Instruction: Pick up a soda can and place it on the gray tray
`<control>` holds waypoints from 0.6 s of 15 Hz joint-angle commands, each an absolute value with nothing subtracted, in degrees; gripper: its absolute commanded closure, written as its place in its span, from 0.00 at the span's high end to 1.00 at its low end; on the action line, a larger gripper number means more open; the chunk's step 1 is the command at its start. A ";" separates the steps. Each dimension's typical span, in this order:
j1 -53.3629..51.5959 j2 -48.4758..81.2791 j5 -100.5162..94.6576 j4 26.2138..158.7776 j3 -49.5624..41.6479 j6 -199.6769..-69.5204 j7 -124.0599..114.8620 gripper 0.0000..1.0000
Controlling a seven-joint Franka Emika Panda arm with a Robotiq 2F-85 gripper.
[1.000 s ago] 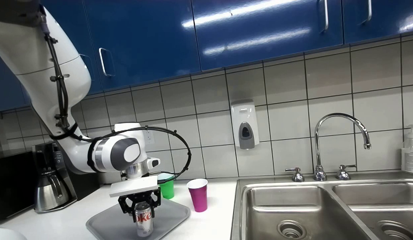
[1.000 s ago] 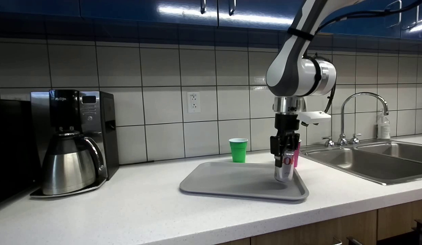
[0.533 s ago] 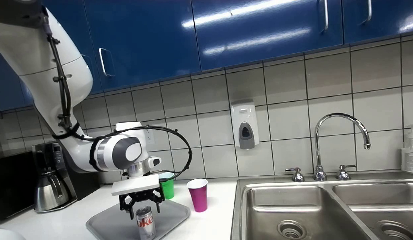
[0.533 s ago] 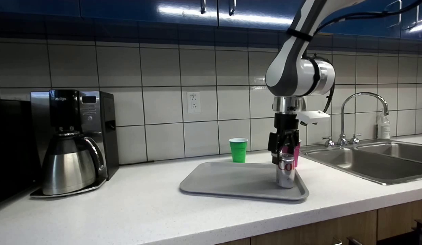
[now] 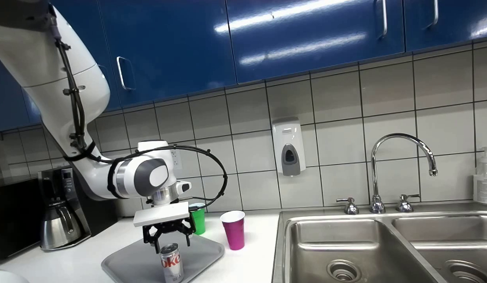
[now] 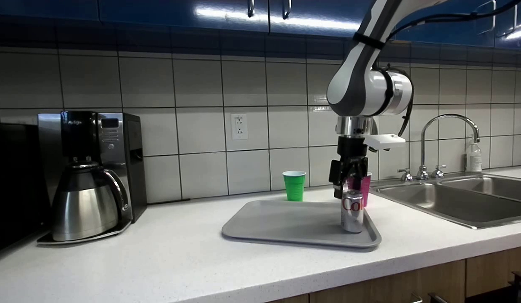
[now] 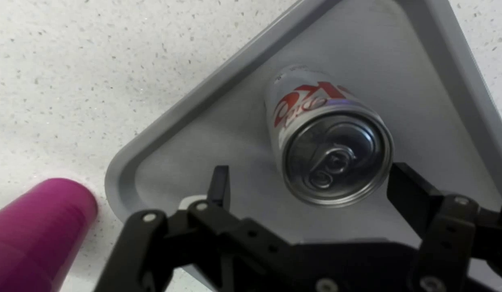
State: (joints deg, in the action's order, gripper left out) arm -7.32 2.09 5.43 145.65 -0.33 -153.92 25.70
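Silver can (image 6: 352, 213) on gray tray (image 6: 281, 223), claw (image 5: 173, 247) spread, magenta cup (image 7: 42, 239) cropped in wrist view

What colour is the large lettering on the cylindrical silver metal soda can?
Red; the silver soda can shows it best in the wrist view.

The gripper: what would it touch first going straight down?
Most likely the can, upright on the tray under the gripper. Depth is unclear: the open jaws might clip the can or slip around it.

Soda can (image 5: 172, 264) upright on gray tray (image 5: 206, 250)
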 commanded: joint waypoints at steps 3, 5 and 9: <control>-5.61 -3.26 10.84 146.15 1.49 -151.83 30.93 1.00; -5.97 -5.45 12.99 146.76 1.04 -151.80 32.88 1.00; -6.79 -12.32 15.22 148.84 -0.81 -149.85 35.66 1.00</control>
